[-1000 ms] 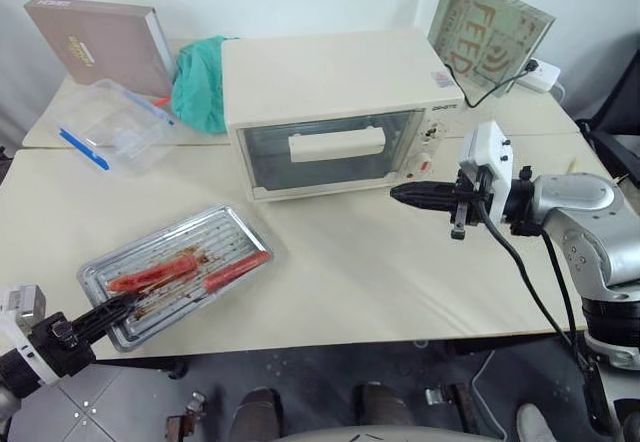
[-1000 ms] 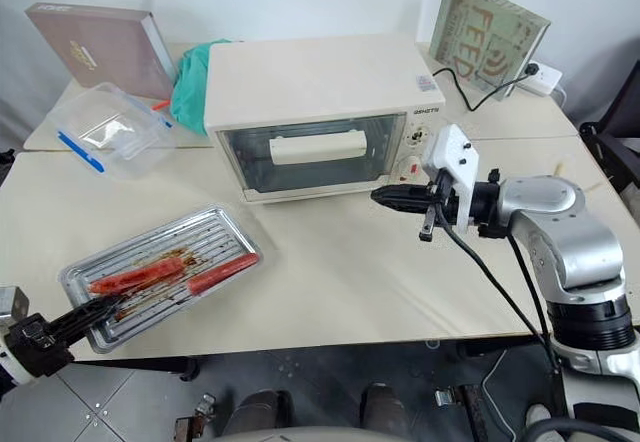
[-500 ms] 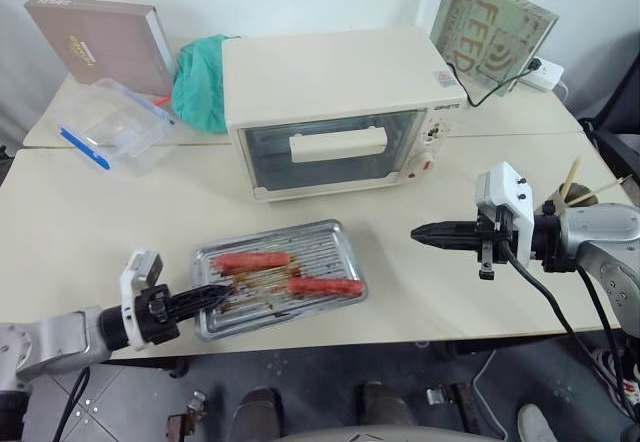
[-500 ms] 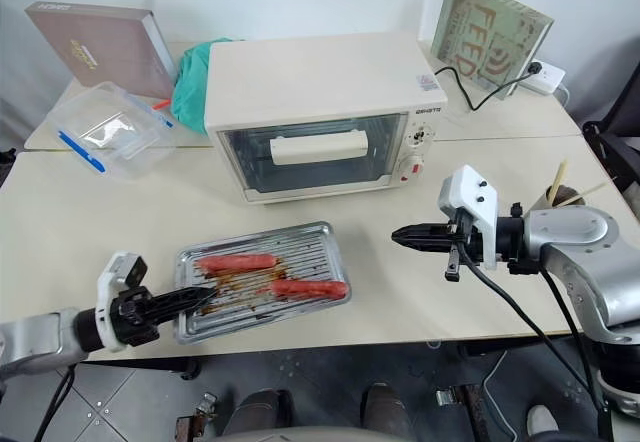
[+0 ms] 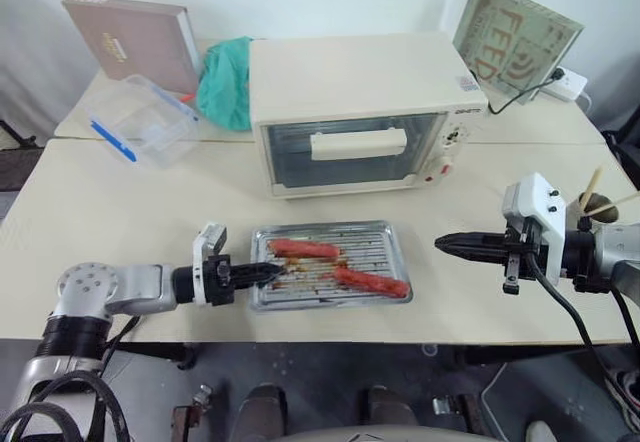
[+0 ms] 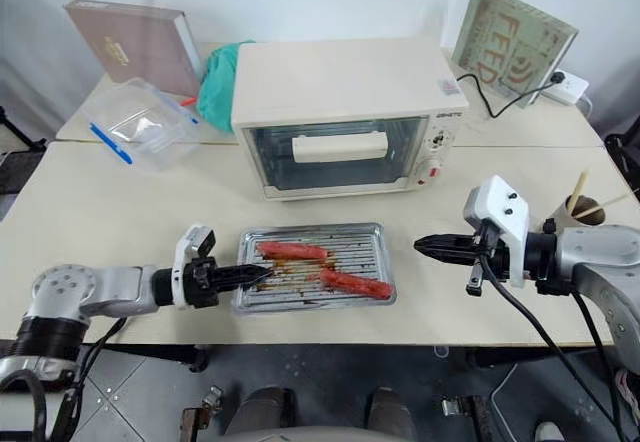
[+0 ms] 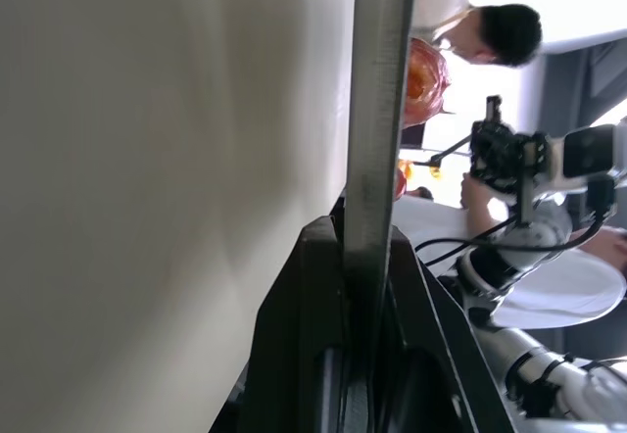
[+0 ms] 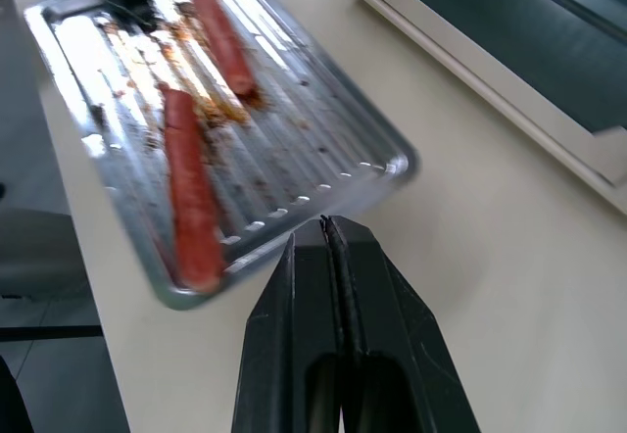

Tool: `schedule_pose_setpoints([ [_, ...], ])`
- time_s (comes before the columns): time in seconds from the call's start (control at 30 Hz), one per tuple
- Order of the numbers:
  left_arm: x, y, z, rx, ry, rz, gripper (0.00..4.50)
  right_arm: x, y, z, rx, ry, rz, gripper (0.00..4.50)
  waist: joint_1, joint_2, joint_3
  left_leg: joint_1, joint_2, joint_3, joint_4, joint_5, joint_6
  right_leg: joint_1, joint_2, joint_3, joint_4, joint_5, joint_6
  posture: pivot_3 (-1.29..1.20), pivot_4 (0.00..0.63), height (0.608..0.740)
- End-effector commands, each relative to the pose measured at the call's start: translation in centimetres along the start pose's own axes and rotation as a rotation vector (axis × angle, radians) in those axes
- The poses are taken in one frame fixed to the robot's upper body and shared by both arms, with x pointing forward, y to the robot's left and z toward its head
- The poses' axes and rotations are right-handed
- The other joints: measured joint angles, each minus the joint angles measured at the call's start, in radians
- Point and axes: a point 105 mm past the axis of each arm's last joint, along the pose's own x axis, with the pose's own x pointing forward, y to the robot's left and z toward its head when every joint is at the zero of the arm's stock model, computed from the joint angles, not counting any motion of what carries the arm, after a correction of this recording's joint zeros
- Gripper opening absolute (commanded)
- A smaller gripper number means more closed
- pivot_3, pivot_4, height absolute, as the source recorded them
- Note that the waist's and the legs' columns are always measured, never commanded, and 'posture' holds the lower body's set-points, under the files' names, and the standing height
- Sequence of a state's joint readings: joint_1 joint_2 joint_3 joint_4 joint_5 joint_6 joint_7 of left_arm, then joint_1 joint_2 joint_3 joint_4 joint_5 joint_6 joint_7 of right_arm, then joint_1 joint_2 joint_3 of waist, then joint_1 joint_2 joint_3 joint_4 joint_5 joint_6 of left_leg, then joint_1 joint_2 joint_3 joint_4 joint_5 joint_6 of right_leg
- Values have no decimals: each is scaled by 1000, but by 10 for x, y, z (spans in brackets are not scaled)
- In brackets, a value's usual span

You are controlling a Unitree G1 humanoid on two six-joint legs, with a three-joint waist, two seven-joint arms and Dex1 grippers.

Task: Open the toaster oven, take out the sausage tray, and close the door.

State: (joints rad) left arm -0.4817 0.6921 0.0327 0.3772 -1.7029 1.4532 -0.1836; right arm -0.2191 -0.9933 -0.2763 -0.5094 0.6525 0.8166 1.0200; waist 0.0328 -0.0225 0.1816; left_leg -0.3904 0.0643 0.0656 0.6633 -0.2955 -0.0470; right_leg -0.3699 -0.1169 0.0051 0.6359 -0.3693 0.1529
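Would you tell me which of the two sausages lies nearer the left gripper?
The sausage on the oven side of the sausage tray; the other sausage lies farther from the left gripper.

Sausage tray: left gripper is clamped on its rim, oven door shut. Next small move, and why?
Probably open the left gripper and back off. The ribbed silver sausage tray lies flat on the table, in front of the cream-white toaster oven, whose glass door is closed. The shut right gripper hangs free beside it.

Left gripper [image 7: 364, 286] clamped on sausage tray [image 7: 380, 110] rim, red sausage [image 7: 425, 80] beyond, tabletop [image 7: 167, 178] alongside
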Motion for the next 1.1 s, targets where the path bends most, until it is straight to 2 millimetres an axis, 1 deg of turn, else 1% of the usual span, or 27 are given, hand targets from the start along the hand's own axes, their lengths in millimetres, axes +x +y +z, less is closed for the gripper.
schedule_pose_setpoints([
  [0.03, 7, 17, -3, -18, 42, 77, 0, -7, -1, 9, -41, -3, -26, 47, 3, 0, 0, 0, 0, 0, 0, 0, 0, 1, 0, 0, 0, 0, 0, 0, 150, 740],
  [0.07, 8, 19, -5, -25, 54, 83, 0, -7, -1, 9, -41, -4, -28, 47, 3, 0, 0, 1, -1, 0, 0, 0, 1, 2, 0, 0, 0, 1, 0, 0, 150, 740],
  [0.13, 10, 20, -7, -30, 81, 81, 639, -7, -2, 9, -40, -4, -29, 0, 3, 3, -2, 3, -1, -1, 0, 0, 1, 4, 0, 0, -1, 1, 0, 0, 150, 740],
  [0.2, 9, 21, -8, -21, 102, 100, 1135, -6, -3, 9, -42, -6, -31, 0, 1, 3, -2, 3, -1, -1, 0, 0, 1, 5, 0, -1, -2, 1, 0, 0, 150, 740],
  [0.27, 9, 24, -6, -20, 100, 115, 1626, -5, -4, 10, -45, -9, -33, 0, -2, 3, -2, 3, -1, -1, 0, 0, 1, 5, 0, -1, -2, 1, 0, 0, 150, 740],
  [0.3, 8, 25, -4, -20, 96, 122, 2006, -4, -5, 10, -46, -13, -32, 0, -2, 3, -2, 3, -1, -1, -1, 0, 1, 5, 0, -1, -2, 1, 0, 0, 150, 740],
  [0.43, 5, 28, 3, -15, 68, 146, 3116, -2, -6, 11, -50, -17, -27, 0, -3, 3, -2, 3, 0, -1, 0, 0, 1, 5, 0, -1, -2, 1, 0, 0, 150, 740],
  [0.5, -1, 29, 8, 9, 50, 178, 3674, -1, -6, 11, -53, -17, -20, 0, -3, 3, -2, 3, 0, -2, 0, 0, 1, 6, 0, -2, -2, 1, 0, 0, 150, 740],
  [0.57, -11, 25, 14, 23, 30, 189, 4152, -2, -6, 12, -54, -18, -17, 0, -6, 3, -2, 4, 0, -2, 0, 0, 1, 6, 0, -2, -2, 1, 0, 0, 150, 740],
  [0.6, -19, 23, 17, 41, 18, 207, 4401, -3, -6, 11, -55, -11, -15, 0, -9, 3, -2, 4, 0, -2, 0, 0, 1, 6, 0, -2, -2, 1, 0, 0, 150, 740],
  [0.7, -42, 19, 28, 103, -37, 280, 4456, -6, -5, 6, -54, 8, -10, 0, -21, 3, -2, 3, 1, -2, -2, 0, 0, 4, 1, -2, -2, 1, 0, 0, 150, 740],
  [0.8, -67, 5, 35, 193, -70, 329, 4456, -10, -5, -1, -45, 20, -16, 0, -39, 2, -1, 3, 1, -1, -5, 1, -1, 2, 1, -2, -2, 1, 0, 0, 150, 740],
  [0.83, -72, 1, 37, 229, -75, 341, 4456, -10, -6, -5, -36, 25, -21, 0, -43, 2, -1, 3, 2, 0, -7, 1, -1, 0, 1, -1, -2, 1, 0, 0, 150, 740],
  [0.87, -78, -4, 41, 286, -96, 350, 4456, -11, -7, -10, -25, 33, -22, 0, -46, 2, -1, 2, 2, 1, -8, 1, -1, -2, 1, 0, -2, 1, 0, 0, 150, 740],
  [0.93, -83, -14, 51, 468, -131, 343, 4456, -12, -10, -18, -28, 39, -33, 0, -45, 2, -1, 0, 1, 3, -9, 1, -1, -4, 1, 0, -3, 1, 0, 0, 150, 740],
  [0.97, -83, -17, 53, 569, -133, 334, 4484, -12, -11, -21, -33, 42, -28, 179, -43, 2, -1, 0, 1, 3, -10, 1, -1, -4, 1, 0, -5, 1, 0, 0, 150, 740],
  [1.0, -82, -23, 58, 697, -162, 298, 4500, -13, -7, -23, -28, 40, 3, 383, -39, 2, -1, 0, 1, 4, -10, 1, -1, -5, 1, 0, -6, 1, 0, 0, 150, 740],
  [1.03, -82, -31, 63, 821, -223, 247, 4500, -15, -3, -22, -35, 22, 35, 593, -37, 2, -1, -1, 1, 5, -11, 1, -1, -5, 1, 0, -7, 1, 0, 0, 150, 740],
  [1.07, -82, -41, 66, 938, -288, 187, 4500, -16, -1, -23, -41, 10, 50, 935, -34, 2, -1, -1, 1, 5, -11, 1, -1, -5, 1, 0, -7, 1, 0, 0, 150, 740],
  [1.1, -83, -46, 68, 1010, -332, 149, 4500, -16, -2, -23, -47, 2, 55, 1257, -31, 2, -1, -1, 1, 5, -12, 1, -1, -5, 1, 0, -8, 1, 0, 0, 150, 740],
])
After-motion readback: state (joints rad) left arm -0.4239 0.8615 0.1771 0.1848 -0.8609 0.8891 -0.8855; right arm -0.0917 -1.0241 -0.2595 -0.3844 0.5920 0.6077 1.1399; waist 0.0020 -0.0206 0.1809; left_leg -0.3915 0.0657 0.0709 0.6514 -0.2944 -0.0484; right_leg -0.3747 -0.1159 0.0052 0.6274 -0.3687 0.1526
